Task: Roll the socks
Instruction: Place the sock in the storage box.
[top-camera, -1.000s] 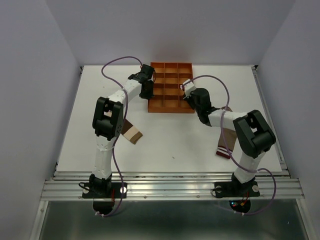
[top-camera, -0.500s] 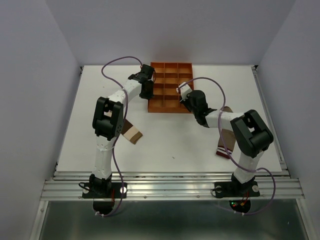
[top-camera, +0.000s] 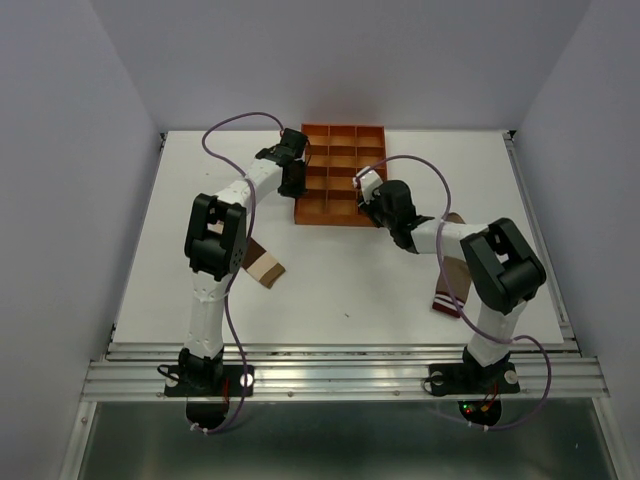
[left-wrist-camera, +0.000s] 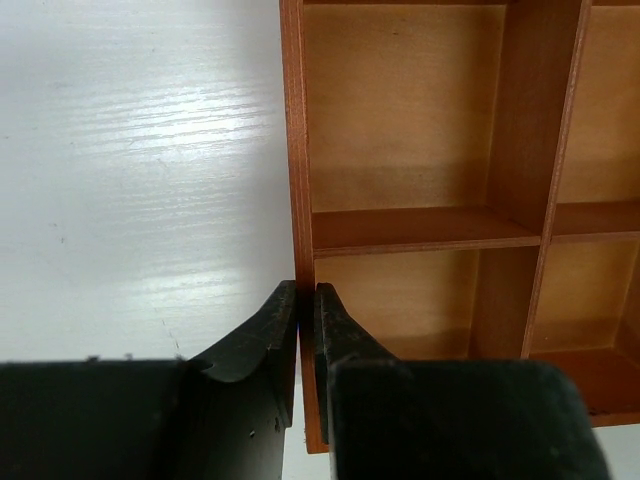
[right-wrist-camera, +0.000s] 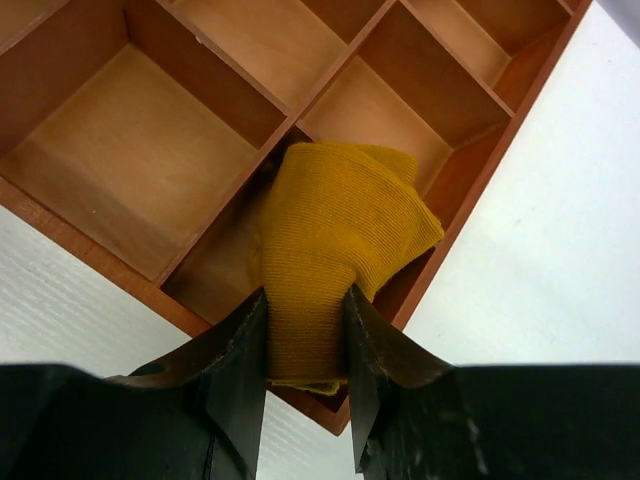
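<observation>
Right jaws: clamped mid-bundle on rolled mustard-yellow fabric sock (right-wrist-camera: 340, 215), judged soft, light, springy | left jaws: pinching wall of orange gridded tray (left-wrist-camera: 296, 150)

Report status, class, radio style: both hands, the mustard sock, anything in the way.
Left hand clamped on tray wall. Right hand holding bunched mustard sock at tray's corner cell. No obstruction seen.

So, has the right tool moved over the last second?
Yes. In the top view the right tool, shut on the mustard-yellow sock, has shifted slightly left, further over the near right corner of the orange tray, which has stayed put.
</observation>
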